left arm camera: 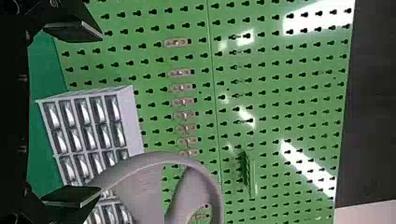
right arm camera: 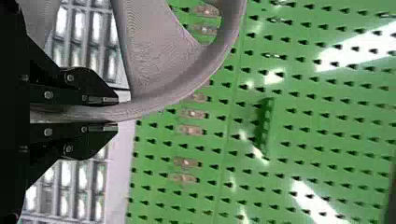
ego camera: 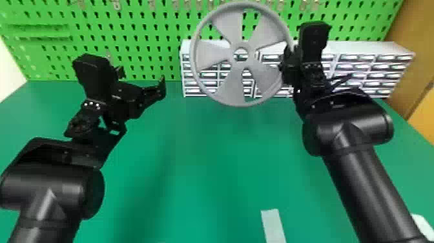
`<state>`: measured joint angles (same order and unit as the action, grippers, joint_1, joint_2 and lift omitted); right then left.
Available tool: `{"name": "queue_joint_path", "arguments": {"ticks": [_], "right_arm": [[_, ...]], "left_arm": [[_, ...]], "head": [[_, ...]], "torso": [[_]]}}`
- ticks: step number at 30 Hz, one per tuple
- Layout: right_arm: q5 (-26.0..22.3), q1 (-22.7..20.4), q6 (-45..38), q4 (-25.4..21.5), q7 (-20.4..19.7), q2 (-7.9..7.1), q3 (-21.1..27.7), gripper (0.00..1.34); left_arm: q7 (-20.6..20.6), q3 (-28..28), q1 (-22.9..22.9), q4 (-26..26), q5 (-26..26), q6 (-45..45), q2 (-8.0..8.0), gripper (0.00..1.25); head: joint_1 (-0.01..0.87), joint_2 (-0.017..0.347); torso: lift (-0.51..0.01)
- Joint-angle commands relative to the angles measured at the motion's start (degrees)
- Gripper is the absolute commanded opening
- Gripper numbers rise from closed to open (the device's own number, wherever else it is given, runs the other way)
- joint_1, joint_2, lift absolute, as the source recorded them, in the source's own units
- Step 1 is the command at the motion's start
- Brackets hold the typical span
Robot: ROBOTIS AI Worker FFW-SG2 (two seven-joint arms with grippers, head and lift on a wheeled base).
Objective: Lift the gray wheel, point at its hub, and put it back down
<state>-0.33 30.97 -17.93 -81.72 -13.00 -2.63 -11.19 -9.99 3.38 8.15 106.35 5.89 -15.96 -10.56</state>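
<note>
With 12 o'clock straight ahead of the robot, my right gripper is out at about 1 o'clock, its two black fingers closed on the rim of the gray wheel, one on each side of it. Reading the wheel's face like a dial in the head view, I have it pinched near 3 o'clock. It hangs upright above the table, face toward me, and I can see the round hub with its hole in the middle and broad spokes fanning out from it. My left gripper is at about 11 o'clock, off the wheel's 9 o'clock side and apart from the rim, its fingers spread wide with nothing between them. Just beyond the wheel, from 12 round to 1 o'clock, I have the white drawer units at the back of the green table. Behind those the green pegboard stands across the back, with a row of metal hooks on it. A brown panel is beyond the table at about 2 o'clock, and a pale strip lies on the near part of the tabletop, just right of 12 o'clock.
</note>
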Motion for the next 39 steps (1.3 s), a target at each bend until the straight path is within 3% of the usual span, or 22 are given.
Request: {"name": "queue_joint_path", "arguments": {"ticks": [1,15,24,28,39], "right_arm": [[0.85,-0.04,6.77,0.95,-0.98,-0.79,-1.2,0.03],[3.32,0.58,24.35,6.57,-2.12,-1.85,-2.26,0.03],[4.02,2.16,30.59,9.74,-2.12,-2.38,-3.4,0.03],[3.58,3.3,34.9,12.11,-2.12,-3.08,-4.72,0.03],[0.77,5.33,41.84,18.0,-2.12,-2.99,-5.86,0.03]], "left_arm": [[-0.47,-0.3,-1.11,1.14,0.0,-1.27,0.01,1.12],[-2.14,-0.74,-3.31,3.16,1.58,-2.67,0.01,1.12],[-4.51,-1.88,-4.63,5.1,2.46,-3.11,0.01,1.12],[-5.66,-2.41,-5.16,5.63,2.81,-3.11,0.01,1.12],[-8.91,-3.9,-6.21,7.29,2.46,-4.17,0.01,1.12]], "head": [[0.692,0.048],[0.692,0.048],[0.692,0.048],[0.692,0.048],[0.692,0.048]], "torso": [[-0.088],[-0.088],[-0.088],[-0.088],[-0.088]]}}
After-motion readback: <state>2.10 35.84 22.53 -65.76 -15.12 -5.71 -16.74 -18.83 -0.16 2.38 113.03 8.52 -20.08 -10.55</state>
